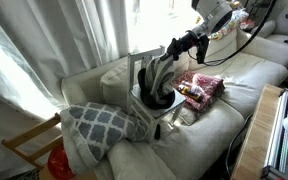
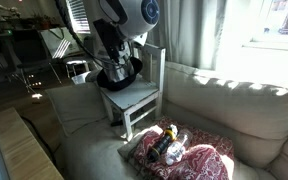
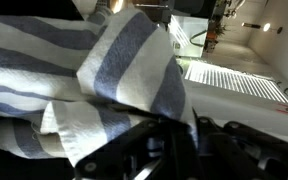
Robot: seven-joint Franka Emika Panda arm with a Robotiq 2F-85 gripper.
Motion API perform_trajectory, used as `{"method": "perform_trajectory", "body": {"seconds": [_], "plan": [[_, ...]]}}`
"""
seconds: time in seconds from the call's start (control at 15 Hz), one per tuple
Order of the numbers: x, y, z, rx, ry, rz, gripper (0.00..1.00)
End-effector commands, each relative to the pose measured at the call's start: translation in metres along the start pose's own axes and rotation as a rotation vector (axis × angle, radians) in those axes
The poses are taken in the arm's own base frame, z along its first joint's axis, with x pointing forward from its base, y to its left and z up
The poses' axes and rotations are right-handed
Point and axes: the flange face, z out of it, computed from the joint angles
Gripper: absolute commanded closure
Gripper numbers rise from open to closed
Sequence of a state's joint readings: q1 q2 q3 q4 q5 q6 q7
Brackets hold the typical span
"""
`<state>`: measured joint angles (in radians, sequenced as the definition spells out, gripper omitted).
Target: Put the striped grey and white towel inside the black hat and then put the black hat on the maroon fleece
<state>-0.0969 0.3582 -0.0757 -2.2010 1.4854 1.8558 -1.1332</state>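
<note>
Sofa [image 2: 234, 105] holds one chair [image 2: 136, 103], hat [image 2: 119, 77] and fleece [image 2: 206, 162]; pincer [image 1: 167, 57] grips one towel [image 3: 124, 70].

We see a towel [image 3: 114, 70] striped in grey and white, a black hat [image 2: 119, 76], a maroon fleece [image 2: 199, 160], a white chair [image 2: 134, 103], a cream sofa [image 2: 219, 100], white curtains [image 1: 44, 50] and a cushion [image 1: 99, 122] with a grey-and-white lattice pattern.

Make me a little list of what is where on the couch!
Towel: striped grey and white towel, hanging from the gripper
Hat: black hat, on the white wooden chair, under the towel
Fleece: maroon fleece, on the cream couch beside the chair
Cushion: grey and white patterned cushion, on the couch
</note>
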Motion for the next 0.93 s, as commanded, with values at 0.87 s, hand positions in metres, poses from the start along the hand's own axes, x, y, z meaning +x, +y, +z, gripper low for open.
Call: {"method": "perform_trajectory", "body": {"seconds": [0.87], "plan": [[0.009, 0.045, 0.044, -0.172, -0.027, -0.010, 0.96]]}}
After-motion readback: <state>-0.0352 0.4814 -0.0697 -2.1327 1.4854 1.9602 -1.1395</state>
